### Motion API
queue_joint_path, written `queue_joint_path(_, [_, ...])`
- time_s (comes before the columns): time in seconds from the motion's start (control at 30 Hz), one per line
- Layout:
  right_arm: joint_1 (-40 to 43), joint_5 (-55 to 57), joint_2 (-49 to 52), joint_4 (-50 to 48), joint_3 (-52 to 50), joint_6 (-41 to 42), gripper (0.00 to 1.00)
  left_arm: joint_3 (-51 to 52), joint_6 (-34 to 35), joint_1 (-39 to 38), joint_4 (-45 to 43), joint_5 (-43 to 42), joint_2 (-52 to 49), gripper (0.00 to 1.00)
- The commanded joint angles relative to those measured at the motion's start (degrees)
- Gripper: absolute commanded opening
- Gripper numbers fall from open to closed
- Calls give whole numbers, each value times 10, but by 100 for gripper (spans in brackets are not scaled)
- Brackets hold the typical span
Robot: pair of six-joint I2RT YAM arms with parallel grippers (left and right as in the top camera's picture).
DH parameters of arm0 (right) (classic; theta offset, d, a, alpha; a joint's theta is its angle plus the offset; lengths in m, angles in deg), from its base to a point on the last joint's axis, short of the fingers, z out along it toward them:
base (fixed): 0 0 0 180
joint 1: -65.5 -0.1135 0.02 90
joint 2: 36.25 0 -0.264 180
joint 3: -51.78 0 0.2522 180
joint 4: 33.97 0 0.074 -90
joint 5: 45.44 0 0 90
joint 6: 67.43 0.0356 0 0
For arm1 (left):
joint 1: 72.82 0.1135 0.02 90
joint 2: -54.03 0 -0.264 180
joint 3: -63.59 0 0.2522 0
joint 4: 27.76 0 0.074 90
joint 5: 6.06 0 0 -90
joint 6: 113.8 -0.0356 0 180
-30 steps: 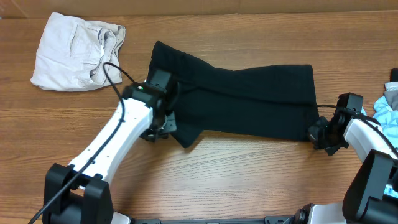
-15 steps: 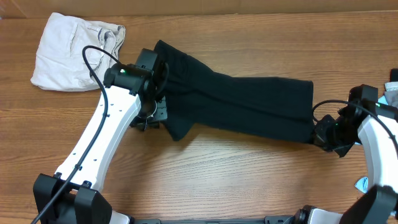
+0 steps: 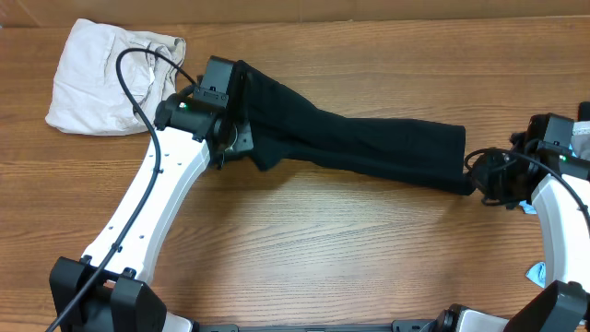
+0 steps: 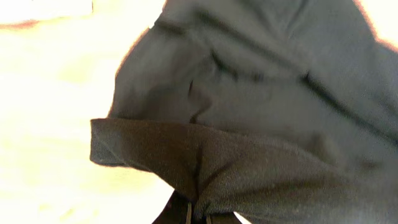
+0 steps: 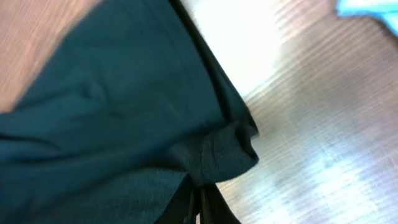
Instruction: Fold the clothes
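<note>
A long black garment (image 3: 359, 143) of the clothes stretches across the table from upper left to right. My left gripper (image 3: 241, 148) is shut on its left lower edge; in the left wrist view the black fabric (image 4: 249, 124) bunches into the closed jaws at the bottom. On the right, my right gripper (image 3: 481, 184) is shut on the garment's right lower corner, and the right wrist view shows that pinched fabric (image 5: 227, 155). The cloth hangs taut between both grippers. No label shows.
A crumpled off-white garment (image 3: 111, 74) lies at the back left, close to the left arm (image 3: 157, 212). A light-blue garment (image 3: 583, 138) peeks in at the right edge, behind the right arm (image 3: 558, 198). Bare wood lies in front of the black garment.
Both grippers have carried the near edge of the black garment toward the back of the table. The garment has narrowed into a thinner band. The left arm swung up and toward the back.
</note>
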Motion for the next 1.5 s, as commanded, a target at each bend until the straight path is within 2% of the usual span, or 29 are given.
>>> queue_joint_path(0.0, [1,-35,17,-37,12,-7,4,-11,-10,-3,-22,47,-22,4])
queue_joint_path(0.3, [-52,-52,105,-163,12,-5,4,-11,-10,-3,-105,60,-131,4])
queue_joint_path(0.57, [-85,-24,178,-247,12,9,4,-11,-11,-3,-248,60,-211,5])
queue_joint_path(0.7, [-85,-24,196,-270,12,12,4,-11,-11,-3,-300,61,-235,11])
queue_joint_path(0.77, [-85,-20,197,-280,12,12,4,-11,-11,-3,-318,63,-239,29])
queue_joint_path(0.8, [-85,-20,197,-287,12,12,11,-11,-13,-3,-326,68,-239,55])
queue_joint_path(0.83, [-85,-21,197,-289,14,12,23,-12,-19,-3,-331,75,-239,72])
queue_joint_path(0.87, [-85,-23,197,-285,19,12,43,-13,-27,-3,-331,77,-238,88])
queue_joint_path(0.9, [-85,-24,197,-277,24,12,63,-16,-40,-2,-330,77,-237,99])
queue_joint_path(0.93, [-84,-26,196,-256,38,12,76,-21,-52,-2,-324,77,-236,100])
queue_joint_path(1.0, [-83,-24,192,-215,69,7,88,-45,-73,1,-279,78,-229,100])
queue_joint_path(1.07, [-83,-24,186,-182,97,-5,94,-74,-72,4,-229,78,-223,100])
queue_joint_path(1.17, [-81,-17,184,-139,129,-15,99,-129,-73,12,-149,72,-212,100])
queue_joint_path(1.33, [-80,57,192,-103,132,-43,100,-229,-75,31,-4,18,-202,100])
queue_joint_path(1.47, [-80,103,213,-88,129,-48,100,-264,-105,50,40,-36,-202,100])
